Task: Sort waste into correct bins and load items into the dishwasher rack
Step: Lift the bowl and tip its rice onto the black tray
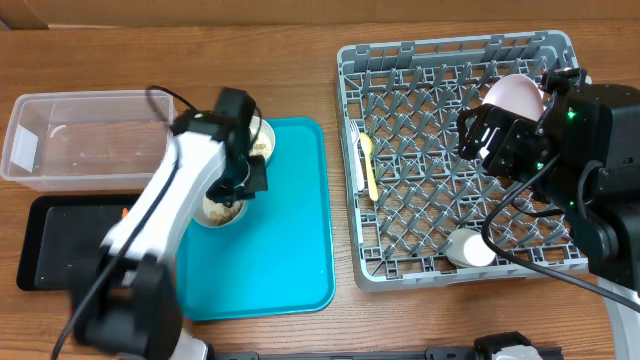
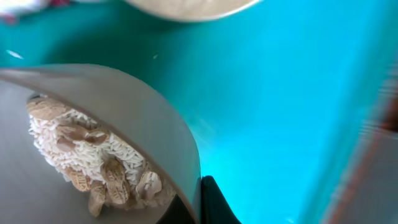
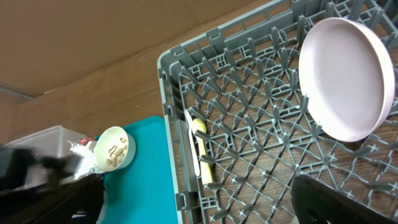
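My left gripper (image 1: 238,192) is shut on the rim of a pale bowl (image 1: 222,211) above the teal tray, one finger inside and one outside (image 2: 198,202). This bowl (image 2: 124,106) holds rice and peanut-like bits (image 2: 87,158). A second pale bowl (image 1: 262,140) with nut bits stands just behind it and also shows in the right wrist view (image 3: 112,149). The grey rack (image 1: 560,262) holds the white-pink plate (image 1: 515,95) upright, the yellow spoon (image 1: 371,168), the white fork (image 1: 357,160) and the white cup (image 1: 470,248). My right gripper (image 1: 490,140) hangs open and empty above the rack.
The teal tray (image 1: 290,250) lies between the rack and the bins. The clear tub (image 1: 60,140) stands at far left, with the black tray (image 1: 70,245) in front of it; a small orange thing (image 1: 125,213) lies on that tray. Something crumpled and whitish (image 3: 81,149) lies beside the second bowl.
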You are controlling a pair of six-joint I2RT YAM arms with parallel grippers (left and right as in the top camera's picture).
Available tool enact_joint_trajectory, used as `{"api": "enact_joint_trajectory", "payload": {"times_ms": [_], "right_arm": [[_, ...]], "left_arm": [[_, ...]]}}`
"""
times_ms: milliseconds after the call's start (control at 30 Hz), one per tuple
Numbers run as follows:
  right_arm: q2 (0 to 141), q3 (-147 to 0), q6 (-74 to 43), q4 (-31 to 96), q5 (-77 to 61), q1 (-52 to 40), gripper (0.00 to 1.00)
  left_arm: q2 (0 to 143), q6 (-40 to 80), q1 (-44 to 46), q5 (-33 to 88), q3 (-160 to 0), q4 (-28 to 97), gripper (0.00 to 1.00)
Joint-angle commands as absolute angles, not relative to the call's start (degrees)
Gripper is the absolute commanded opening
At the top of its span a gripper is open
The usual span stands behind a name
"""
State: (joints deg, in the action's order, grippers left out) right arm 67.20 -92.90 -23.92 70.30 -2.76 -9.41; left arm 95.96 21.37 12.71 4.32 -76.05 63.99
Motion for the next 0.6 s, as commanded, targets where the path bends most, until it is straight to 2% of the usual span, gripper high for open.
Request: {"api": "enact_joint_trajectory", "payload": {"times_ms": [0,167,333,567], "right_arm": [[67.0,-93.5,-23.6,70.2,-0.9,-9.2,1.0],[67.0,-93.5,-23.6,70.2,-0.9,-9.2,1.0],[67.0,-93.5,-23.6,70.2,-0.9,-9.2,1.0],[67.0,-93.5,-23.6,70.0,-0.9,-9.2,1.0]], "left_arm": [[85.7,23.1,11.5,7.5,-76.5,65.3,0.04],[76.4,22.7,1.4,8.5,-76.4,69.7,0.04],[75.0,13.5,-15.9,23.0,-75.7,71.0,0.04],[75.9,4.0,-36.8,36.9,-69.4,68.9,0.04]]}}
